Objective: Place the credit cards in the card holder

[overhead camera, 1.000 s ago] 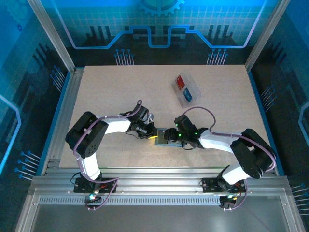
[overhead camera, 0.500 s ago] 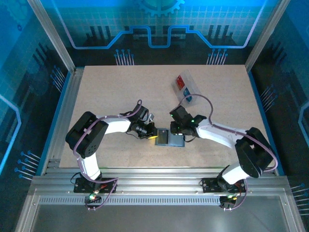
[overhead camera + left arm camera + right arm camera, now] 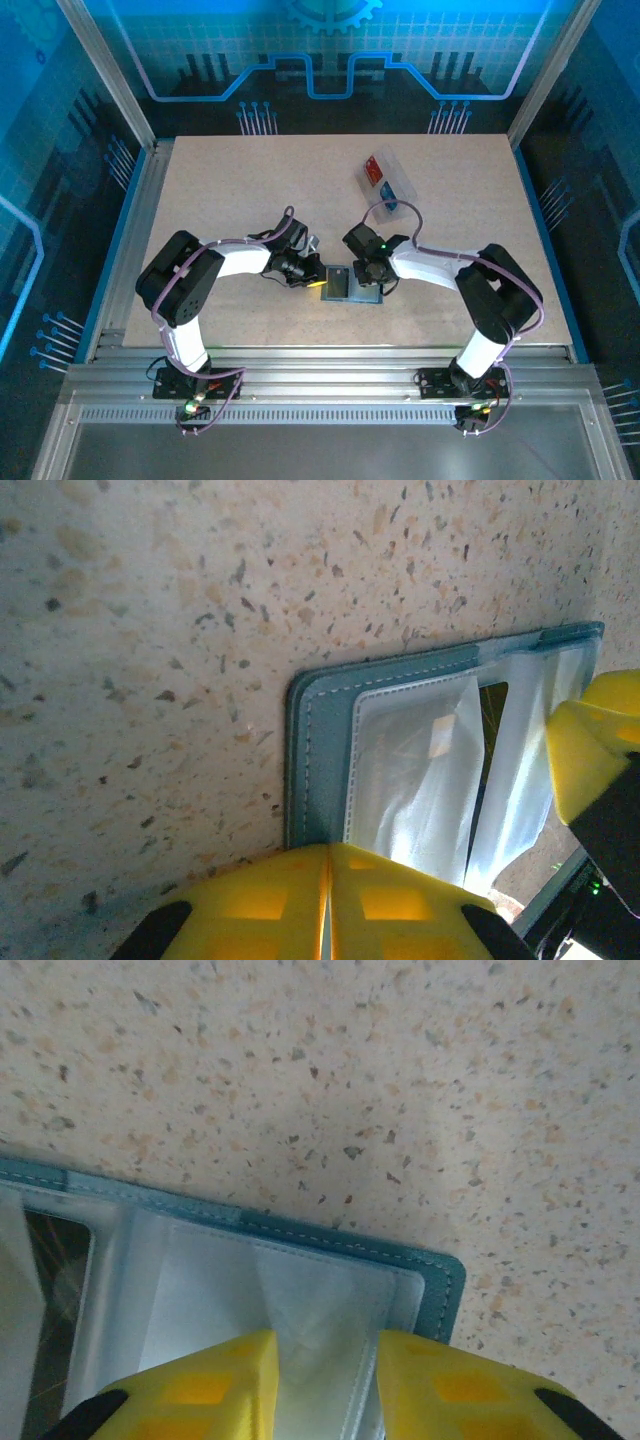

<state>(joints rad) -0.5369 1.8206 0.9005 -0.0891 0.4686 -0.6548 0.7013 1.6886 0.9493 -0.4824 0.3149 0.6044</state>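
Jaws of left gripper tight on card holder, right gripper astride.

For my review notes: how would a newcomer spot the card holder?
On the speckled table, look to the middle of the near half. The card holder lies open there: teal-edged, with clear inner pockets, unlike the transparent tray farther back.

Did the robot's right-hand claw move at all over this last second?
Yes. In the top view the right gripper has shifted away from the arms' bases, toward the clear tray, and slightly right, staying over the card holder.
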